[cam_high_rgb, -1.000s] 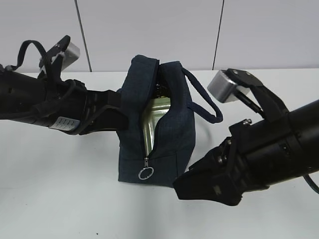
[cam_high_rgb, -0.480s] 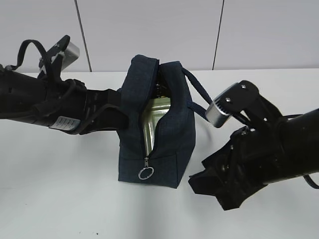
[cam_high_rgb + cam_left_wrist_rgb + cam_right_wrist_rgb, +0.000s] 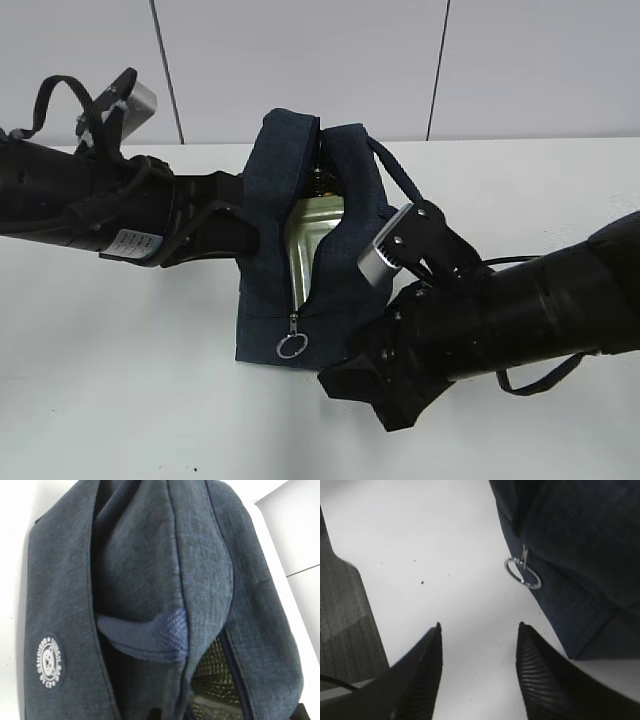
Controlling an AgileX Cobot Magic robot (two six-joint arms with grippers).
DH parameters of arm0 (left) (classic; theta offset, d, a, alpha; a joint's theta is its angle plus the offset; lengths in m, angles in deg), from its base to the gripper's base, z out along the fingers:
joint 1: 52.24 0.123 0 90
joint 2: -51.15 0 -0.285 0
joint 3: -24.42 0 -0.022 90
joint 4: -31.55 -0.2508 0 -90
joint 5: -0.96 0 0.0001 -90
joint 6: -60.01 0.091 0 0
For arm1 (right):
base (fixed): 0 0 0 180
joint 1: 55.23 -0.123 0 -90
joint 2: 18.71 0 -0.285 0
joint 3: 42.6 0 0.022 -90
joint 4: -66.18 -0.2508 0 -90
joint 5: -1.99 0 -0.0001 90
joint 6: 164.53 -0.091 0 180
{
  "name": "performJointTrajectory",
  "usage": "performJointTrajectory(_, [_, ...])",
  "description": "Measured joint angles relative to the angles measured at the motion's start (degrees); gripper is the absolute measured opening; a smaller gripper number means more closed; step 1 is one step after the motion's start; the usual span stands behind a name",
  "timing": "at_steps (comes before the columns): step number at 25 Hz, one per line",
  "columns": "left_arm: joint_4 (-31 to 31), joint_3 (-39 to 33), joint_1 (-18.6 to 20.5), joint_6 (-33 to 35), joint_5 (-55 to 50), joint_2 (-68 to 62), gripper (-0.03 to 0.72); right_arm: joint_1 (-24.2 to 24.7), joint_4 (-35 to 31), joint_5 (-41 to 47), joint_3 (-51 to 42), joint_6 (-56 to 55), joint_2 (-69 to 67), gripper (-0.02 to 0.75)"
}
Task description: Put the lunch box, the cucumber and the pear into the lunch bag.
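Observation:
The navy lunch bag (image 3: 350, 250) stands upright mid-table, its front zipper parted so the silvery lining (image 3: 305, 240) shows. A silver ring pull (image 3: 291, 346) hangs low on the front. My left gripper (image 3: 238, 215) is pressed to the bag's left wall, shut on the fabric; in the left wrist view the lunch bag (image 3: 140, 560) and its padded handle (image 3: 150, 630) fill the frame. My right gripper (image 3: 360, 395) sits low at the bag's front right corner, open and empty. In the right wrist view the right gripper (image 3: 479, 626) points past the ring pull (image 3: 522, 573). The lunch box shows through the open zipper; cucumber and pear are hidden.
The white table (image 3: 120, 380) runs back to a pale panelled wall. In the right wrist view the table's edge drops to dark floor (image 3: 345, 630) on the left. The bag's loop handle (image 3: 400, 185) arches above my right arm.
My right arm has swung left and down, from beside the bag to its front right corner near the ring pull. The left arm and the bag have stayed put.

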Motion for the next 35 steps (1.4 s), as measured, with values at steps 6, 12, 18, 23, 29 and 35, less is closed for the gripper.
performJointTrajectory(6, [0.37, 0.0, 0.0, 0.0, -0.06, 0.0, -0.015, 0.0, -11.3, 2.47, 0.0, 14.33, -4.1, 0.381])
performJointTrajectory(12, [1.35, 0.0, 0.0, 0.14, -1.14, 0.0, -0.015, 0.0, -12.72, 2.6, 0.22, 18.52, -7.79, 0.381])
performJointTrajectory(18, [3.45, 0.0, 0.0, 0.14, -3.34, -0.1, -0.015, 0.0, -12.99, 2.6, 3.34, 19.17, -11.11, 0.38])
performJointTrajectory(23, [3.73, 0.0, 0.0, 0.14, -3.97, -0.1, -0.015, 0.0, -12.99, 0.46, 4.74, 19.17, -12.07, 0.38])
performJointTrajectory(29, [5.52, 0.0, 0.0, 0.15, -4.55, -0.35, -0.015, 0.0, -12.99, 0.03, 6.34, 19.26, -12.98, 0.379])
performJointTrajectory(35, [6.61, 0.0, 0.0, 0.15, -5.03, -0.35, -0.015, 0.0, -12.99, -0.22, 8.8, 19.26, -14.29, 0.379])
